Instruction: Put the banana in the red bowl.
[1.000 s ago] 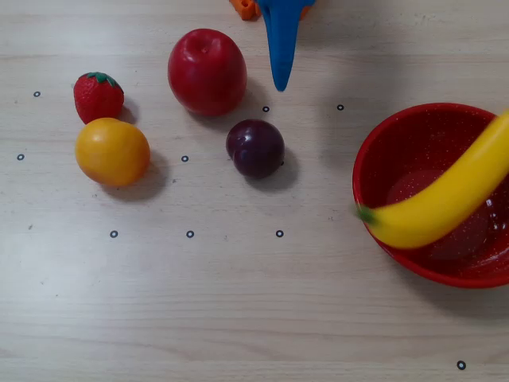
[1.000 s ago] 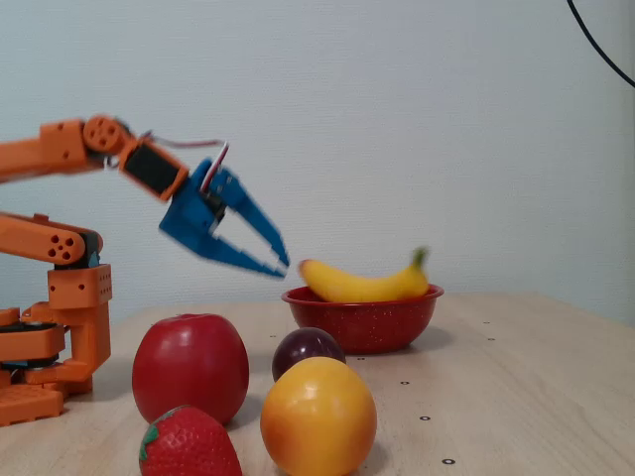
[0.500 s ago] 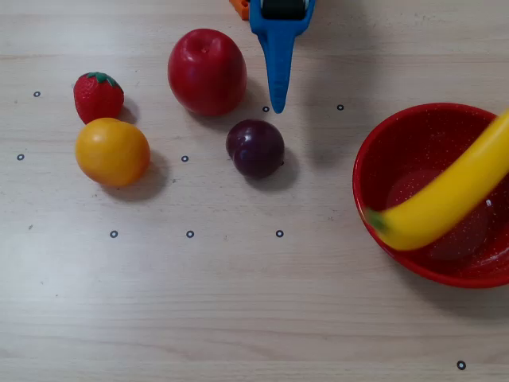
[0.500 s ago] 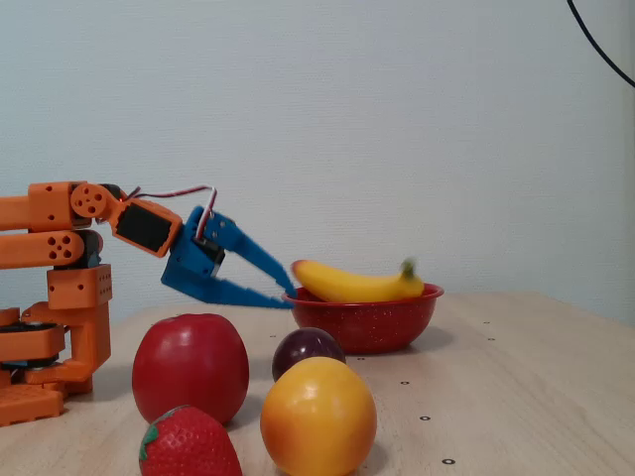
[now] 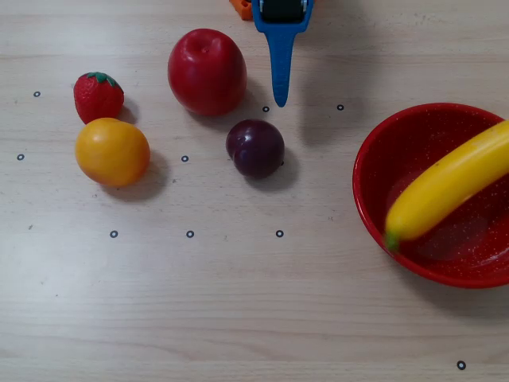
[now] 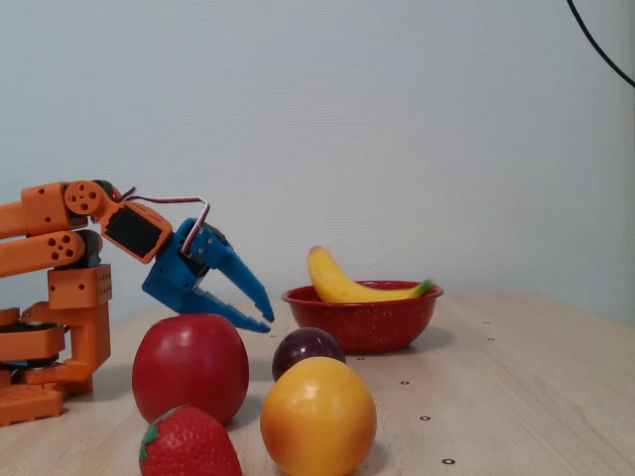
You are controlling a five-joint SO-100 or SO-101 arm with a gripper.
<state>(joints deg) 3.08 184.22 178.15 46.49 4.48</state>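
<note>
Since the banana [image 5: 449, 187] is lying across the red bowl [image 5: 374, 207], green stem at the near rim in the overhead view, the task is looking done. The gripper [image 6: 260, 309] is hanging empty, jaws parted, well apart from it. Glossy, stiff and probably light, it would be gripping best mid-length.

Banana [image 5: 449, 187] in bowl [image 5: 374, 155]

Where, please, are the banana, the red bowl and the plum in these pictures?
banana [image 5: 449, 187]: overhead view, on the middle of its yellow body.
red bowl [image 5: 365, 163]: overhead view, on the left part of its rim.
plum [image 5: 254, 148]: overhead view, on the top of its dark purple skin.
</note>
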